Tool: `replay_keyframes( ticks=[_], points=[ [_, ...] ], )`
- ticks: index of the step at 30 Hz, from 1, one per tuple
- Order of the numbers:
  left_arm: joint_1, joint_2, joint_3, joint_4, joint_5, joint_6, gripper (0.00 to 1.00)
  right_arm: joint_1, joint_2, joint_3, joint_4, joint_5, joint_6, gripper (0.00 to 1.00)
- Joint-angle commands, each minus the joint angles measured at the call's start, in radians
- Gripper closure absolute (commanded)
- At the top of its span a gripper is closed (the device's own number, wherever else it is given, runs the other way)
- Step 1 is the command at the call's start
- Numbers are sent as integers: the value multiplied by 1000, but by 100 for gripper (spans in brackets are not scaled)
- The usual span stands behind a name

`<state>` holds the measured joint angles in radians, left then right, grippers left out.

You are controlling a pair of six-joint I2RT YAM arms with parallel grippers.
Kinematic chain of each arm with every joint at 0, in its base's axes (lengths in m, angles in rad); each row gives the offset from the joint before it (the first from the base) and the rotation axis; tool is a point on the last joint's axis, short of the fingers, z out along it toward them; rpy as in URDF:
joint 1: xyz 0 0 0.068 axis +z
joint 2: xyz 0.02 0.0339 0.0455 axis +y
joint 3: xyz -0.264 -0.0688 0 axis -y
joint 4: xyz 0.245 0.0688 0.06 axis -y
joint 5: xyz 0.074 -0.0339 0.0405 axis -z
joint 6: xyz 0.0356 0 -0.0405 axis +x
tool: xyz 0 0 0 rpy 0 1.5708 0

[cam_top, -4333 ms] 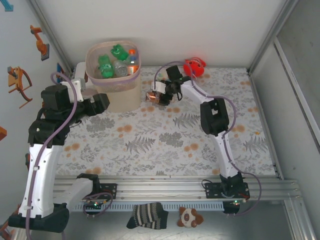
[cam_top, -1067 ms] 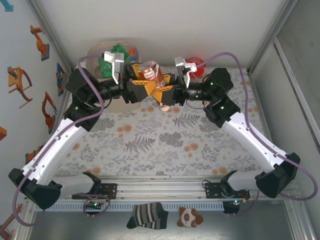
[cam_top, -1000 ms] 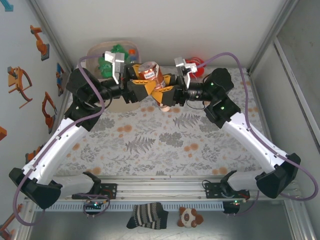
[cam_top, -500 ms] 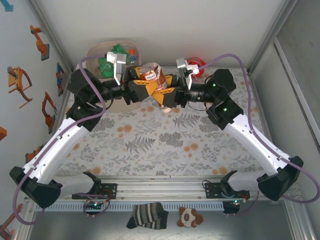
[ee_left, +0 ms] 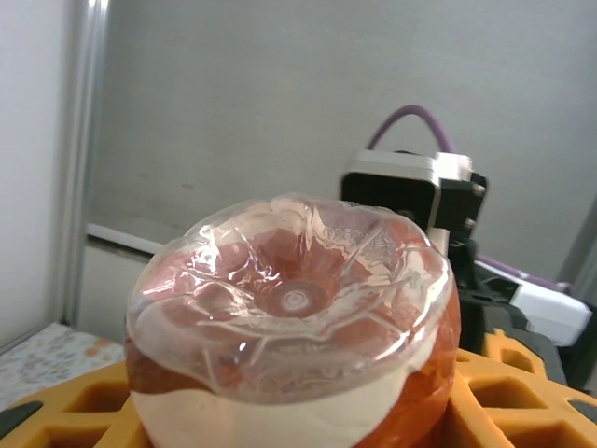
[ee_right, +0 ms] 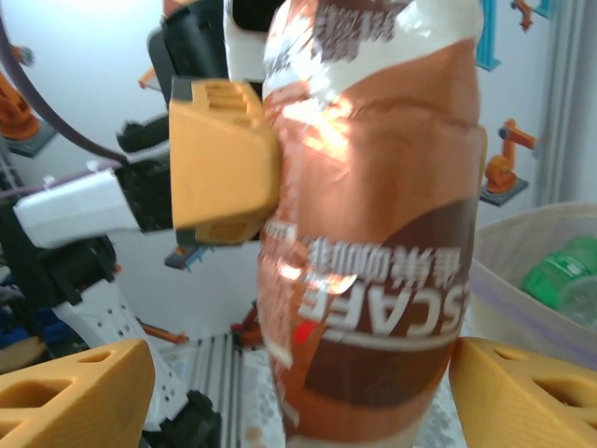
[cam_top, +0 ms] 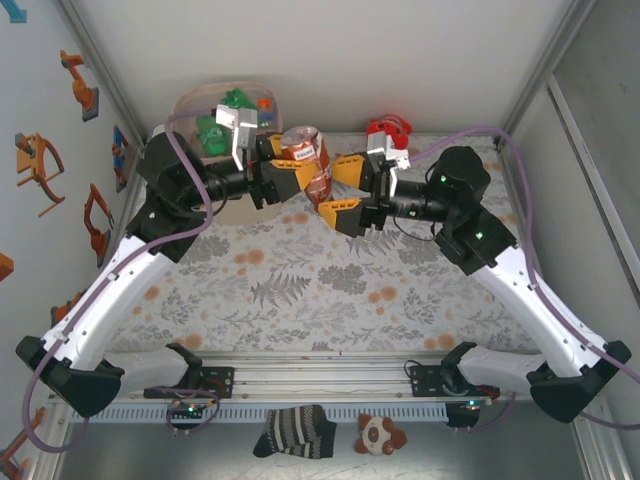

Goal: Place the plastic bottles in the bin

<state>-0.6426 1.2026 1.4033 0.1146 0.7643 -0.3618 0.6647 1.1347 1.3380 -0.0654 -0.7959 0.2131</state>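
A plastic bottle [cam_top: 303,158] with a brown and orange label hangs in the air just right of the bin [cam_top: 190,100]. My left gripper [cam_top: 290,168] is shut on it. The left wrist view looks at the bottle's clear ribbed base [ee_left: 298,299], with orange fingers [ee_left: 84,401] on both sides. My right gripper [cam_top: 343,192] is open just right of the bottle, its fingers [ee_right: 75,392] spread wide and clear of the label [ee_right: 373,233]. One left finger [ee_right: 224,159] presses the bottle's side. Green bottles [cam_top: 232,98] lie in the pale pink bin [ee_right: 532,252].
A red round toy [cam_top: 385,128] sits at the back of the fern-patterned table [cam_top: 320,290], behind my right wrist. Both arms reach over the table's far half. The left wall [cam_top: 40,150] carries orange robot stickers.
My right gripper has opened, let go of the bottle and drawn back to the right. The left gripper keeps the bottle and has shifted slightly right.
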Motion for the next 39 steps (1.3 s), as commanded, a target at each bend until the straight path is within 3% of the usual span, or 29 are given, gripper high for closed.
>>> replay_keyframes(
  ticks=[1,9,18,26,39],
  points=[
    [4,-26,62,-168,-144,128,53,6,-37,42,-156,117,-133,19],
    [58,5,202,-478,-548,230,55,6,-55,59,-256,236,-196,19],
    [209,109,363,-660,-825,334,59,6,-55,62,-264,233,-197,20],
    [324,264,493,-710,-936,441,58,6,-55,69,-261,242,-183,20],
    [493,468,606,-720,-855,390,62,12,-58,69,-237,236,-150,21]
  ],
)
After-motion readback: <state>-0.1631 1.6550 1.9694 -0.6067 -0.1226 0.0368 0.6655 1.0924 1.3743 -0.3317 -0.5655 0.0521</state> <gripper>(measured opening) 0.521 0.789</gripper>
